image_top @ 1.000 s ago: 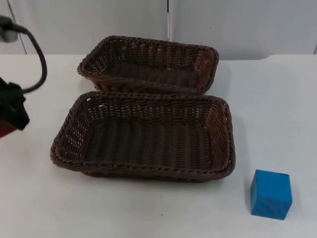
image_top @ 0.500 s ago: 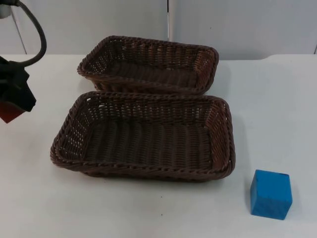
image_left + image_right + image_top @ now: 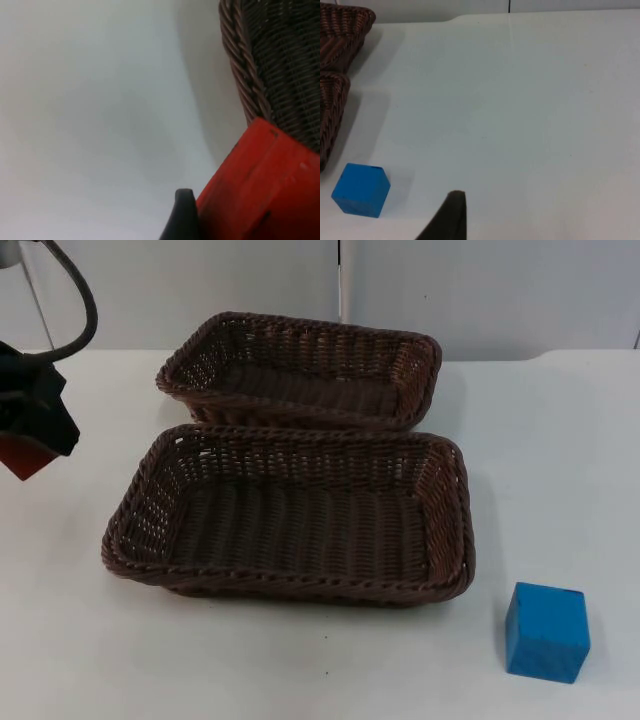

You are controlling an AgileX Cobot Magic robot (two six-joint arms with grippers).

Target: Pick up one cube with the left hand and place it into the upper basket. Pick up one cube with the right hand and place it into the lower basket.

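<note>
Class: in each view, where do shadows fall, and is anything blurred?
Top view: the blue cube casts a faint shadow rightward. Left wrist view: the basket shades the table beside it; the red cube in the left claw looks soft. Right wrist view: soft shadows beside the baskets.

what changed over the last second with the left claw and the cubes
The left claw, shut on the red cube, has lifted from the table's left edge and drifted slightly toward the baskets. The blue cube, the upper basket and the lower basket have not moved. The right claw waits above the table, off to the blue cube's right.
</note>
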